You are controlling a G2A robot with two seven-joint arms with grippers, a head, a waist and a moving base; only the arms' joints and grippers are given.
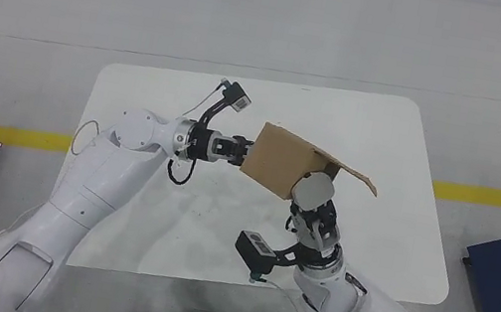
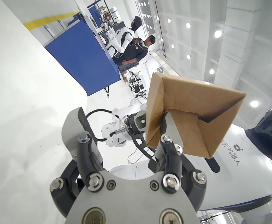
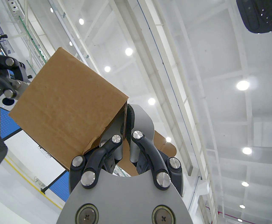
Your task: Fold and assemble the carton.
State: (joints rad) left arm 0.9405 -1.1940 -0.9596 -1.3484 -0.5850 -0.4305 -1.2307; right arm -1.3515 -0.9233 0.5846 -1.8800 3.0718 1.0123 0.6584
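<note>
I have the carton (image 1: 285, 160) held up off the white table (image 1: 140, 96), at the centre of the top view, between both arms. The right gripper (image 1: 313, 189) comes in from the lower middle of that frame. Its fingers (image 3: 140, 121) are almost closed, pinching one thin cardboard wall at the carton's lower right corner, and I judge that pinch to be the only real hold. The left gripper (image 1: 234, 149) meets the carton's left end with its fingers spread wide. One finger (image 2: 171, 127) lies against the folded-in flaps, while the other (image 2: 81, 118) stands well apart at the left and grips nothing. My worry is that single pinch. If the left finger presses harder into the end, the carton could pivot around the right fingers, slip free, or crease along the held wall. The inner flaps could also spring back out, since nothing clamps them. The loose flap (image 1: 353, 174) jutting to the right is not yet folded and could catch on the right gripper. The top view gives me the overall layout and that flap. The left wrist view adds the open end with its angled inner flaps, which from above lies under the carton's upper panel. The right wrist view adds the plain outer wall and exactly where the pinch sits.
</note>
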